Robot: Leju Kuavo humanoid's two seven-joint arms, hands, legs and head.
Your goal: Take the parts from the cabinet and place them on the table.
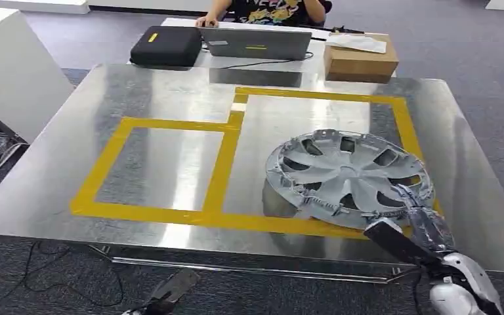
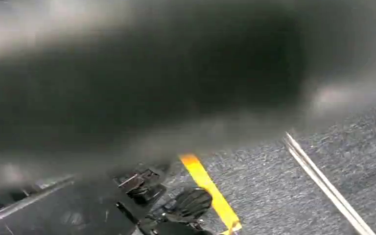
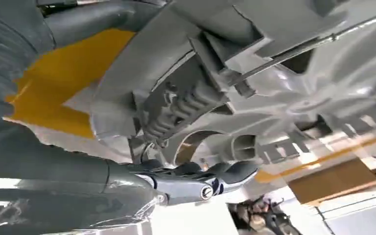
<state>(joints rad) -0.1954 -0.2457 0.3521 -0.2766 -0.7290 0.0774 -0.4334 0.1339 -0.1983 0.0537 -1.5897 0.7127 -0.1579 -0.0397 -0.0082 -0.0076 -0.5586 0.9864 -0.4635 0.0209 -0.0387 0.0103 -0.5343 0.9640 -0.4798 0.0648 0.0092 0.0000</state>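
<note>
At the far left of the head view a white cabinet [image 1: 10, 69] stands beside the metal table [image 1: 164, 170], whose top carries yellow tape outlines [image 1: 220, 167]. Low in the same view the left hand [image 1: 164, 295] hangs below the table's near edge; whether its fingers are apart or curled cannot be told. Beyond the far edge lie a black case [image 1: 166, 44], a grey laptop [image 1: 257, 43] with a person [image 1: 269, 10] behind it, and a cardboard box [image 1: 359, 59]. Further right, the silver hubcap [image 1: 349, 177] rests tilted on the table inside the larger taped rectangle, its near rim overlapping the tape. The right hand [image 1: 420, 220] grips that rim, fingers [image 3: 200, 176] hooked around its edge
</note>
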